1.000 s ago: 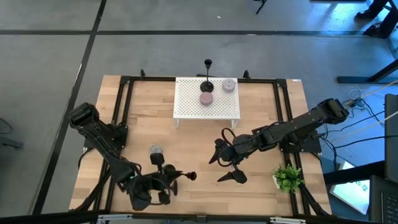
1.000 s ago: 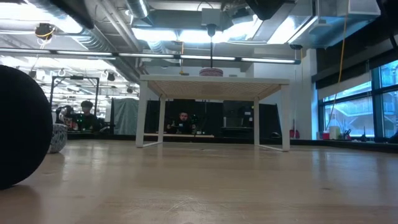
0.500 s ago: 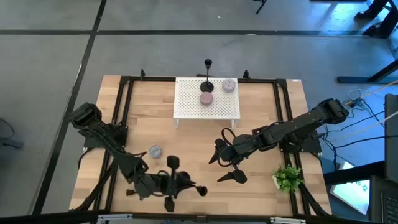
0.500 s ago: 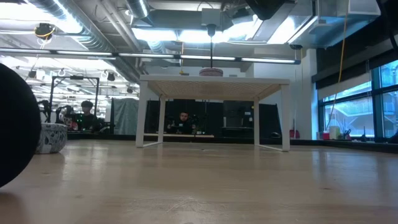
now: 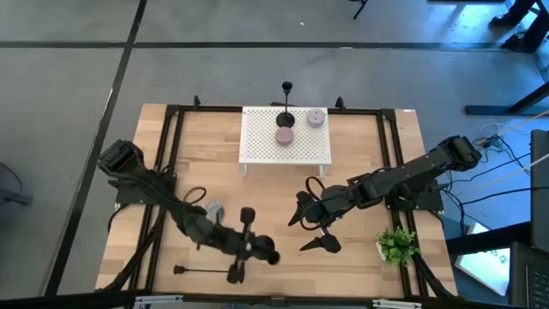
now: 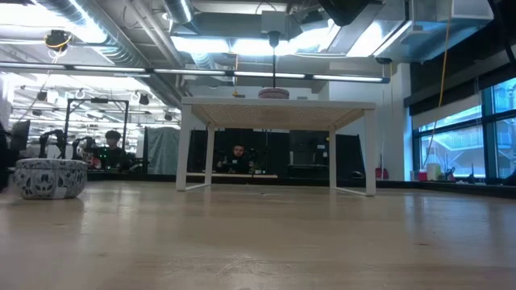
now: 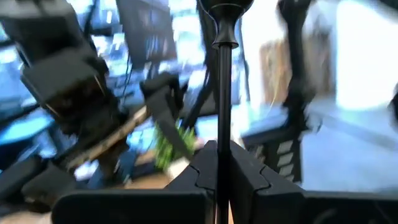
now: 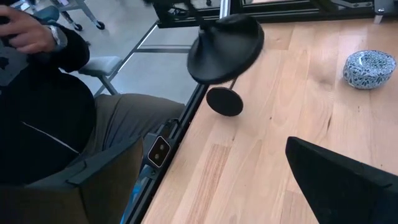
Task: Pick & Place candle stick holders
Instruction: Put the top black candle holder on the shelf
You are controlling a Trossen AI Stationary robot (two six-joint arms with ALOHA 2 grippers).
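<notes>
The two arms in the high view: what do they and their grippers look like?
Both arms are dark, nearly black, built of jointed segments. The left arm carries a loop of thin black cable beside it. The right arm has a blocky outer joint. The right gripper ends in two pointed, wedge-shaped black fingers.

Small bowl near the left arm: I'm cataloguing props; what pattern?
Small bowl: blue-and-white patterned; clearest in the right wrist view.

Three holders are showing: one [image 5: 286, 103] on the rack [image 5: 257, 146], one held [image 5: 246, 245], one lying [image 5: 202, 271]. Two candles [image 5: 285, 136], one bowl [image 5: 214, 209], one plant [image 5: 396, 245].
</notes>
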